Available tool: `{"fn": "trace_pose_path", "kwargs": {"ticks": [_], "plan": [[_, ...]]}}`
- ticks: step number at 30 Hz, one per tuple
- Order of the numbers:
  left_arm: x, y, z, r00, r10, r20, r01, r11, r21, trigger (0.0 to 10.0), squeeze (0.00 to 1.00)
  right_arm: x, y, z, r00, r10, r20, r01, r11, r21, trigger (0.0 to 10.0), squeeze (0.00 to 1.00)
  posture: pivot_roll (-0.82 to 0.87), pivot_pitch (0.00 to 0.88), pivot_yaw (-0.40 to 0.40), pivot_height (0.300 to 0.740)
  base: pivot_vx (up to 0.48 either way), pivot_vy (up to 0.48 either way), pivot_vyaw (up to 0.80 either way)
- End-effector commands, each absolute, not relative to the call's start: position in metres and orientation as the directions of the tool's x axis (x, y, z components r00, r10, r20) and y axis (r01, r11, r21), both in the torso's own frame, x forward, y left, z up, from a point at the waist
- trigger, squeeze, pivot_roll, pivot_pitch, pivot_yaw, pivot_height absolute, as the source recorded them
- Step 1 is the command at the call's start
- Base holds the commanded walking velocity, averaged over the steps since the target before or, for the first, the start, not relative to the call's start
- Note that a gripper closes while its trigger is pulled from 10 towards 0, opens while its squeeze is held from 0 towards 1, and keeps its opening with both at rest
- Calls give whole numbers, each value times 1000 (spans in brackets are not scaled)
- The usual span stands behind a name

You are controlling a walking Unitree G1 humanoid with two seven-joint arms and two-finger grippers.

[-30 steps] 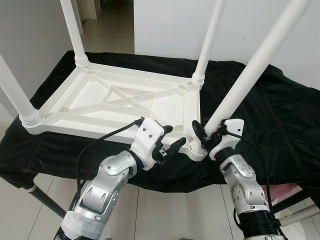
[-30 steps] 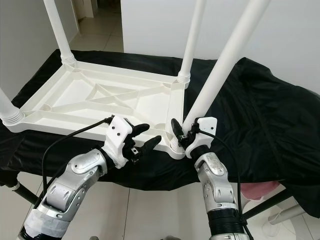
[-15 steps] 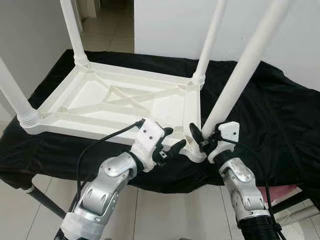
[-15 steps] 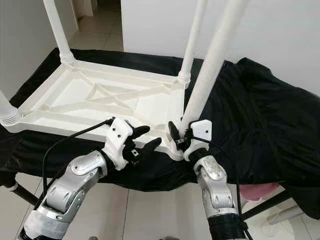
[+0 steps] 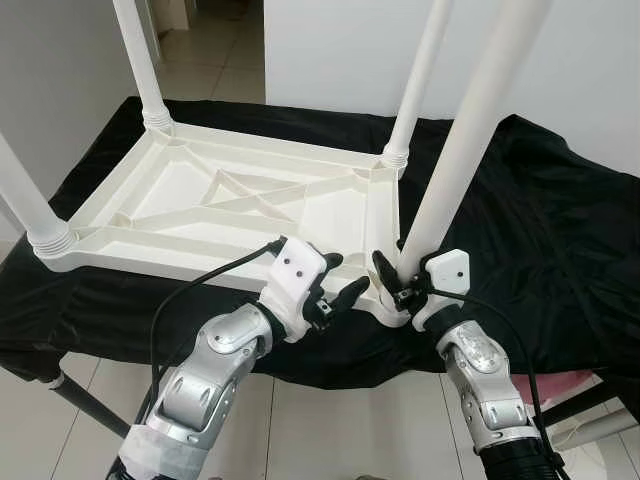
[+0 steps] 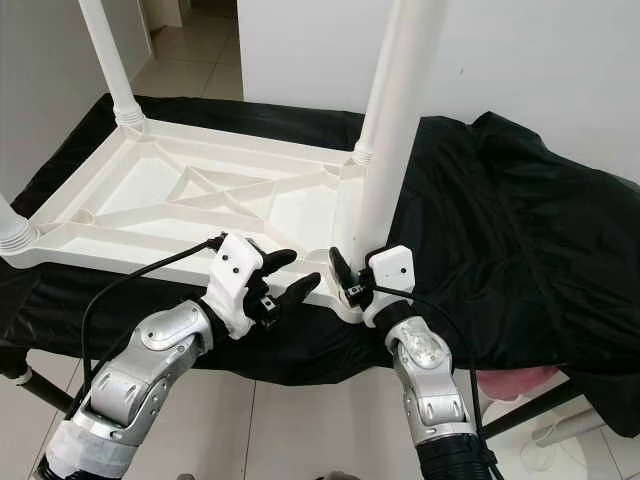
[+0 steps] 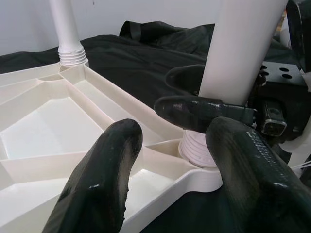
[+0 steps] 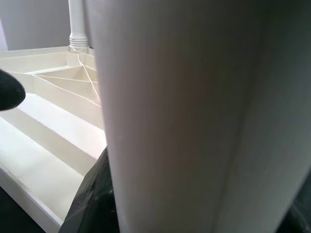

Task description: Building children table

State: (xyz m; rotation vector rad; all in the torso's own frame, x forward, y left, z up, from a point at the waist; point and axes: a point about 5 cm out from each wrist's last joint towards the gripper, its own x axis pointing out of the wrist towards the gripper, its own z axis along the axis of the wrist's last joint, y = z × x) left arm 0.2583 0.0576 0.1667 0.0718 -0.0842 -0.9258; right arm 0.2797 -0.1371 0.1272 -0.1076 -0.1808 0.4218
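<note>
The white plastic table top (image 5: 250, 200) lies upside down on a black cloth. A long white leg (image 5: 460, 150) stands almost upright with its threaded foot (image 7: 197, 148) in the near right corner socket. My right gripper (image 5: 404, 277) is shut on this leg just above the socket; in the right wrist view the leg (image 8: 194, 116) sits very close. My left gripper (image 5: 346, 274) is open just left of that corner, at the table top's near rim, its fingers (image 7: 97, 184) spread with nothing between them.
Three other legs stand in their corners: far left (image 5: 140, 60), far right (image 5: 420, 80), near left (image 5: 25, 200). The black cloth (image 5: 540, 220) hangs over the stand's front edge. Tiled floor lies below, a white wall behind, and something pink (image 5: 590, 385) at the lower right.
The held leg has swung from leaning right to almost upright over the corner socket, and my right gripper moved with it. The left gripper has barely moved.
</note>
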Motion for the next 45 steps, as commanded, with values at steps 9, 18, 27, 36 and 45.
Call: {"fn": "trace_pose_path", "kwargs": {"ticks": [9, 18, 27, 36, 45], "plan": [[260, 57, 170, 595, -802, 50, 795, 597, 106, 10000, 0, 280, -138, 102, 923, 381, 44, -381, 924, -5, 10000, 0, -1, 25, -40, 740, 0, 0, 0], [261, 57, 172, 599, -799, 56, 791, 601, 114, 10000, 0, 290, -145, 94, 945, 322, -53, -318, 945, 70, 10000, 0, 5, 20, -44, 740, 0, 0, 0], [261, 56, 174, 591, -805, 59, 796, 594, 116, 10000, 0, 290, -142, 104, 938, 348, 3, -348, 938, 14, 10000, 0, 5, 19, -42, 740, 0, 0, 0], [258, 56, 176, 547, -834, 71, 834, 550, 47, 10000, 1000, 287, -150, 138, 895, 437, 88, -440, 898, 21, 10000, 0, -1, 16, -47, 740, 0, 0, 0], [261, 53, 185, 495, -865, 75, 863, 500, 69, 10000, 0, 285, -174, 171, 833, 550, 62, -549, 835, -35, 10000, 0, -7, 0, -64, 740, 0, 0, 0]]}}
